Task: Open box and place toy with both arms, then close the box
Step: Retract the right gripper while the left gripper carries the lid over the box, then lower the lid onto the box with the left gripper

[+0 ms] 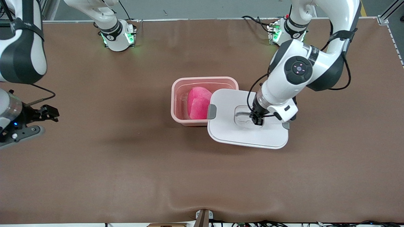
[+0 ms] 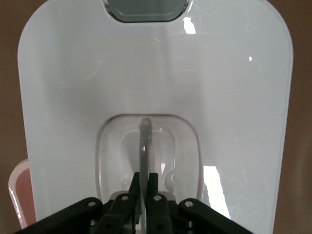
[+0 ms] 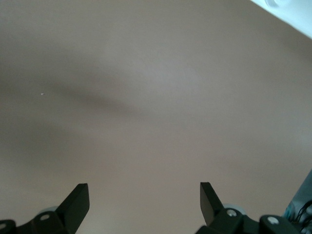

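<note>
The pale-pink box (image 1: 180, 94) stands open at mid-table with the hot-pink toy (image 1: 198, 104) inside it. The white lid (image 1: 227, 126) is held level, overlapping the box's edge toward the left arm's end. My left gripper (image 1: 256, 119) is shut on the lid's grey handle (image 2: 144, 146) in its recess. In the left wrist view the lid (image 2: 73, 97) fills the frame, with one grey clip (image 2: 146, 9) at its end and a sliver of the box (image 2: 22, 195) under it. My right gripper (image 3: 144, 195) is open and empty over bare table at the right arm's end, moving.
The brown table mat (image 1: 126, 164) stretches all round the box. The two arm bases (image 1: 118, 36) stand along the table's edge farthest from the front camera. The right gripper (image 1: 47, 114) hangs by the table's end.
</note>
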